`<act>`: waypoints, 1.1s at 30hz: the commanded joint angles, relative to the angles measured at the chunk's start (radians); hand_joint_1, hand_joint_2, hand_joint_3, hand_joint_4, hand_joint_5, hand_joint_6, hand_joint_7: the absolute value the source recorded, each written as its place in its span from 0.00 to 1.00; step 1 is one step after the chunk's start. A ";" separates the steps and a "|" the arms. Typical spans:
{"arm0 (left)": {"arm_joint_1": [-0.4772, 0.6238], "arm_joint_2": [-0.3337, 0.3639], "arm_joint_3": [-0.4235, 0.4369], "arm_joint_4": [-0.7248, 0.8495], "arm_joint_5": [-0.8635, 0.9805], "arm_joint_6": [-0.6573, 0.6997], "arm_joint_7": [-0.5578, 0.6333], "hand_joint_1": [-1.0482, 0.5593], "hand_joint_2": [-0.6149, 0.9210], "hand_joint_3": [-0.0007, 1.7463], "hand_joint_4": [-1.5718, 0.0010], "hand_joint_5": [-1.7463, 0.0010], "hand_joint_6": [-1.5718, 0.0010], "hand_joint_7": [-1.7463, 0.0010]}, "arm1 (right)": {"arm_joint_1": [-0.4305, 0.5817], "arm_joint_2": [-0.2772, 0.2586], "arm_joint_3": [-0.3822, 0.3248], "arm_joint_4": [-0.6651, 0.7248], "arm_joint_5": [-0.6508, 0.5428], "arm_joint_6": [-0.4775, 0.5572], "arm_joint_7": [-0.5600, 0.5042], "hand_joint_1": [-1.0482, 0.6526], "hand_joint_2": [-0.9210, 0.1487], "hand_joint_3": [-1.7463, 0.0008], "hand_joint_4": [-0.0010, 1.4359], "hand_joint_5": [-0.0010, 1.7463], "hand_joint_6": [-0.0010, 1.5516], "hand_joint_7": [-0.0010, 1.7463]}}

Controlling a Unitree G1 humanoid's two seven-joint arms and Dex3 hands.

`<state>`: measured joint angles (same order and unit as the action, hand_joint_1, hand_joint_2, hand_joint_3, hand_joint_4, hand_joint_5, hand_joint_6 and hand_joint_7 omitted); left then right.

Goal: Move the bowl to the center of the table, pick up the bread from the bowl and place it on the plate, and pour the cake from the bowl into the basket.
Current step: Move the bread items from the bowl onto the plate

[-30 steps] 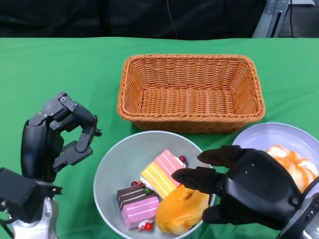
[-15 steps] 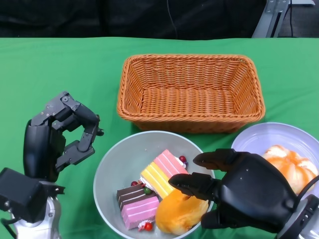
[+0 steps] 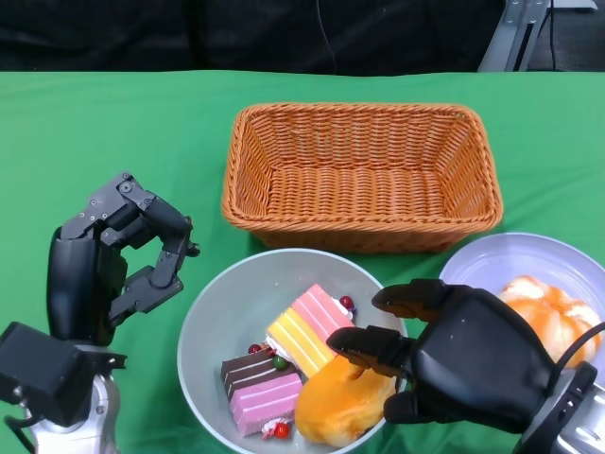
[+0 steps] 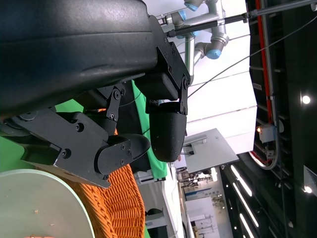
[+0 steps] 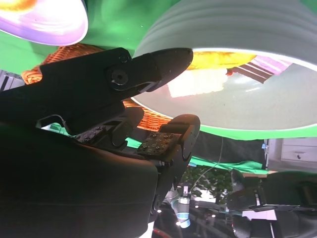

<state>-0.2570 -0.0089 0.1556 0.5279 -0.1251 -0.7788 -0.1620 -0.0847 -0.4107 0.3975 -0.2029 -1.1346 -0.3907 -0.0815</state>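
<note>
Head view shows the right hand [image 3: 463,364] at the lower right of the frame, reaching in over the near right rim of the bowl [image 3: 222,317]. Its fingers are spread and arched over the bread [image 3: 342,402], which lies at the lower right of the bowl's inside, just under and to the left of the palm. The fingertips seem to touch the bread's upper right edge, but the fingers are not closed on it; the right wrist view shows only the fingers apart against the bowl's outer wall.

The bread's long axis runs from the lower left toward the upper right, pointing at the hand. The cake [image 3: 284,355] pieces sit just left of it, touching or nearly so. The plate [image 3: 496,265] lies at the right edge of the frame, behind the hand, and already carries an orange bun [image 3: 548,307]. So the right hand is plainly the nearer one for the lift, and the carry would go rightward.

The left hand [image 3: 109,270] hovers at the lower left, beside the bowl and apart from it, fingers loosely curled and holding nothing. The basket [image 3: 364,175] stands just above the bowl on the green desk [image 3: 113,132].
</note>
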 commanded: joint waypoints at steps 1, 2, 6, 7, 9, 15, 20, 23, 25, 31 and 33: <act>0.012 0.009 -0.001 -0.018 0.000 -0.001 0.010 0.61 0.87 0.48 0.52 0.11 0.53 0.19 | -0.014 -0.025 0.009 0.023 -0.002 -0.004 -0.018 0.16 0.00 1.00 0.47 0.00 0.41 0.00; 0.013 0.009 -0.001 -0.018 0.001 -0.002 0.010 0.60 0.86 0.48 0.52 0.11 0.53 0.19 | -0.015 -0.025 0.011 0.027 -0.002 -0.003 -0.021 0.15 0.00 1.00 0.48 0.00 0.41 0.00; 0.013 0.008 -0.001 -0.016 -0.001 -0.007 0.008 0.60 0.86 0.48 0.52 0.11 0.54 0.20 | -0.019 -0.026 0.019 0.035 -0.009 0.002 -0.032 0.15 0.00 1.00 0.48 0.00 0.41 0.00; 0.013 0.009 0.000 -0.014 -0.001 -0.009 0.008 0.60 0.86 0.48 0.52 0.11 0.54 0.20 | -0.020 -0.026 0.021 0.036 -0.012 0.003 -0.034 0.15 0.00 1.00 0.48 0.00 0.41 0.00; 0.013 0.008 0.000 -0.015 0.002 -0.009 0.011 0.60 0.86 0.48 0.52 0.11 0.54 0.20 | -0.020 -0.028 0.024 0.036 -0.018 0.005 -0.034 0.15 0.00 1.00 0.48 0.00 0.41 0.00; 0.015 0.009 0.001 -0.024 0.004 0.000 0.016 0.60 0.87 0.48 0.52 0.11 0.53 0.19 | -0.028 -0.034 0.034 0.037 -0.029 0.013 -0.026 0.15 0.00 0.99 0.47 0.00 0.40 0.00; 0.013 0.011 0.003 -0.017 0.011 -0.008 0.020 0.61 0.87 0.48 0.51 0.12 0.53 0.19 | -0.033 -0.039 0.043 0.038 -0.030 0.023 -0.021 0.15 0.00 1.00 0.47 0.00 0.40 0.00; 0.014 0.007 0.002 -0.021 0.007 -0.006 0.020 0.61 0.87 0.48 0.51 0.11 0.53 0.19 | -0.034 -0.039 0.052 0.046 -0.032 0.026 -0.036 0.15 0.01 1.00 0.47 0.00 0.40 0.00; 0.016 0.005 0.001 -0.025 0.007 -0.001 0.023 0.61 0.87 0.47 0.51 0.11 0.53 0.20 | -0.036 -0.041 0.057 0.049 -0.034 0.027 -0.041 0.15 0.00 1.00 0.47 0.01 0.40 0.00; 0.019 0.002 -0.002 -0.027 0.000 -0.001 0.019 0.61 0.87 0.47 0.52 0.11 0.53 0.20 | -0.037 -0.034 0.070 0.058 -0.039 0.041 -0.049 0.15 0.00 1.00 0.47 0.01 0.41 0.00; 0.019 0.002 -0.001 -0.027 -0.001 0.002 0.020 0.61 0.87 0.47 0.52 0.11 0.53 0.20 | -0.038 -0.029 0.074 0.064 -0.050 0.048 -0.060 0.15 0.00 1.00 0.47 0.01 0.41 0.00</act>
<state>-0.2524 -0.0130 0.1540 0.5146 -0.1239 -0.7791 -0.1520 -0.1193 -0.4333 0.4638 -0.1528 -1.1757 -0.3501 -0.1358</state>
